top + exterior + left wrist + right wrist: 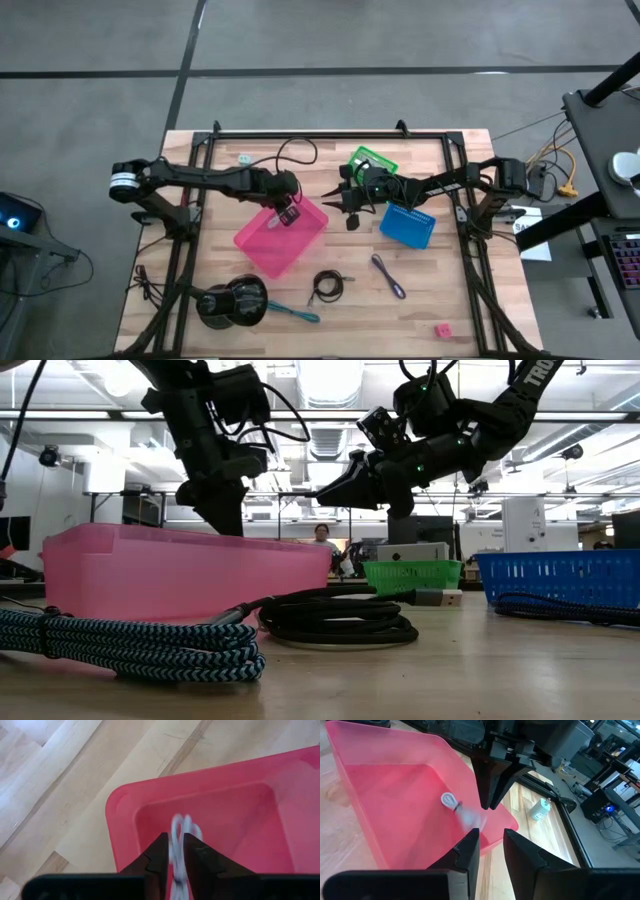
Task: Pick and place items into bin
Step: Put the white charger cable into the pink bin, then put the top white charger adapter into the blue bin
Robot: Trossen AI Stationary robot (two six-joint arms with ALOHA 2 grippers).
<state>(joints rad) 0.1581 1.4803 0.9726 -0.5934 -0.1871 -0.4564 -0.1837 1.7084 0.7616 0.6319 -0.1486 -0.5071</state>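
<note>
Wooden slats run beneath the glossy pink bin [281,238], where the left gripper [172,857], fingers slightly parted, releases a looped whitish cord [457,809] lengthwise between them.

We read only partial white lettering, "TRO", on the right arm [520,385] in the low view. The rest is cut off; no other text is legible to us.

The left gripper [288,213] blocks the pink bin's [262,247] back corner, while bare tabletop [480,310] lies open beyond the purple cord [388,276].
</note>
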